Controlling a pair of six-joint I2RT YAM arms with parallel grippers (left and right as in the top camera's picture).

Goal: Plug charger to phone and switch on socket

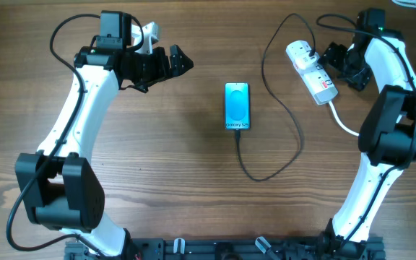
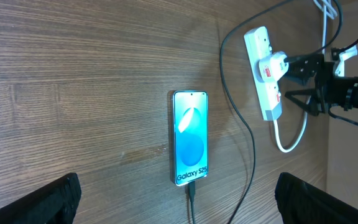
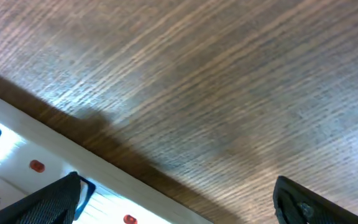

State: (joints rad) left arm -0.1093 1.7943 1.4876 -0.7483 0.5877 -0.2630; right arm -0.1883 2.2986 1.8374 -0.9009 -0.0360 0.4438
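The phone [image 1: 237, 106] lies flat mid-table, cyan screen up, text at its near short edge. It also shows in the left wrist view [image 2: 190, 137]. The black charger cable [image 1: 295, 130] runs from the phone's near edge, loops right and goes up to the socket; its connector [image 2: 191, 188] sits in the phone. The white socket [image 1: 312, 71] lies at the far right, with red switches [image 3: 36, 166]. My right gripper [image 1: 336, 58] is open and empty, just right of the socket. My left gripper [image 1: 173, 61] is open and empty, far left of the phone.
A thick white cord [image 1: 341, 119] leaves the socket's near end and curves right under the right arm's forearm. More cables hang at the far right table edge [image 1: 410, 7]. Bare wooden table [image 1: 165, 166] lies between the arms.
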